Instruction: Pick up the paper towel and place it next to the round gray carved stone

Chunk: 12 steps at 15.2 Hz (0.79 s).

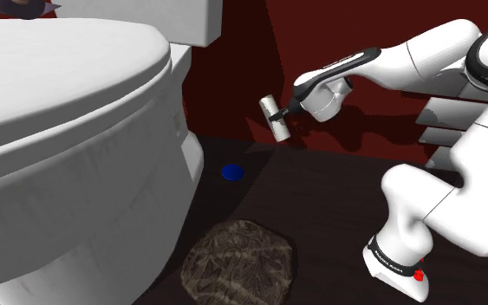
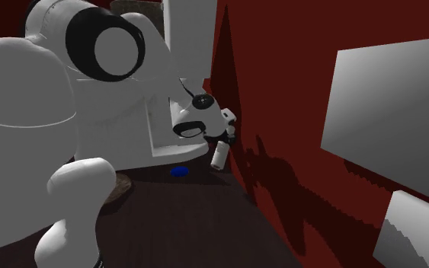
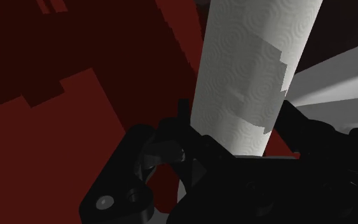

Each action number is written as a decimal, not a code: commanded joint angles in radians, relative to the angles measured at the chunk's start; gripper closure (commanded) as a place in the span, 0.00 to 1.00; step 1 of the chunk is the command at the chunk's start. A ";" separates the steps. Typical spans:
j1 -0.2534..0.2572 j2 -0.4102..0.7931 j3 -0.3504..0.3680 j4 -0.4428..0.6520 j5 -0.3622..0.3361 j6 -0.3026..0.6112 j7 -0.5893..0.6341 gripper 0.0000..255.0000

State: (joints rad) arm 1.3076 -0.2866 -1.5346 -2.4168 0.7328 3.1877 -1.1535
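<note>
A white paper towel roll (image 1: 275, 119) hangs in the air, tilted, with my black gripper (image 1: 291, 111) shut on it in front of the dark red wall. From the second exterior view the paper towel roll (image 2: 219, 154) dangles below the gripper (image 2: 225, 135), close to the wall. In the wrist view the embossed paper towel roll (image 3: 247, 76) is clasped between the black fingers (image 3: 171, 137). The round gray carved stone (image 1: 240, 264) lies on the dark floor, low in the shoulder view, well below and to the left of the roll.
A large white toilet (image 1: 68, 130) takes up the shoulder view's left, right beside the stone. A small blue disc (image 1: 231, 171) lies on the floor between toilet and wall. The red wall (image 2: 281, 114) stands just behind the roll. Grey panels (image 2: 392, 114) hang on it.
</note>
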 commanded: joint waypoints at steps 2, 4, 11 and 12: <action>-0.120 0.045 0.112 0.013 0.008 -0.056 0.021 1.00; -0.225 0.067 0.211 0.018 0.002 -0.089 0.043 1.00; -0.576 0.075 0.535 0.029 -0.158 -0.174 0.213 1.00; -0.613 0.071 0.568 0.031 -0.186 -0.185 0.240 1.00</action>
State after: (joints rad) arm 0.7449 -0.2097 -1.0114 -2.3847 0.5826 3.0139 -0.9459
